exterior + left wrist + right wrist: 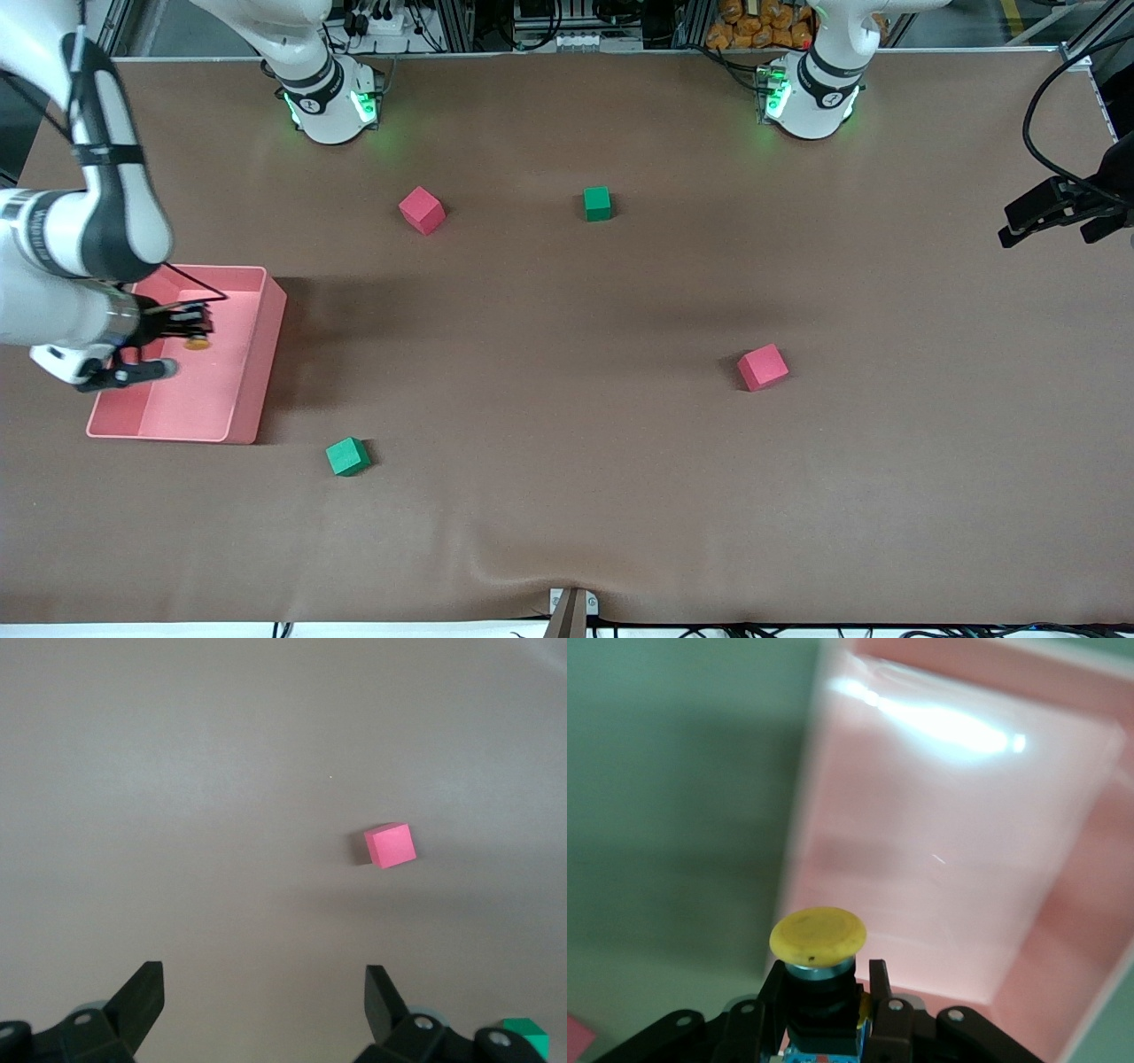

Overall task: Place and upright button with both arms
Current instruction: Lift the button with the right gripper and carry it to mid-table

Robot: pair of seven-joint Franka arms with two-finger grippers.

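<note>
The button [197, 340] has a black body and a round yellow-orange cap. My right gripper [189, 322] is shut on its body and holds it over the inside of the pink bin [266, 354] at the right arm's end of the table. In the right wrist view the cap [818, 935] sticks out past the fingers [879, 983], with the bin's floor [939, 859] below. My left gripper [1032, 217] hangs open and empty over the left arm's end of the table. Its fingers [142, 992] stand wide apart over bare table.
Two red cubes [421, 210] [762, 367] and two green cubes [597, 203] [347, 456] lie scattered on the brown table. The left wrist view shows a red cube [390, 845] and a green cube [523, 1032].
</note>
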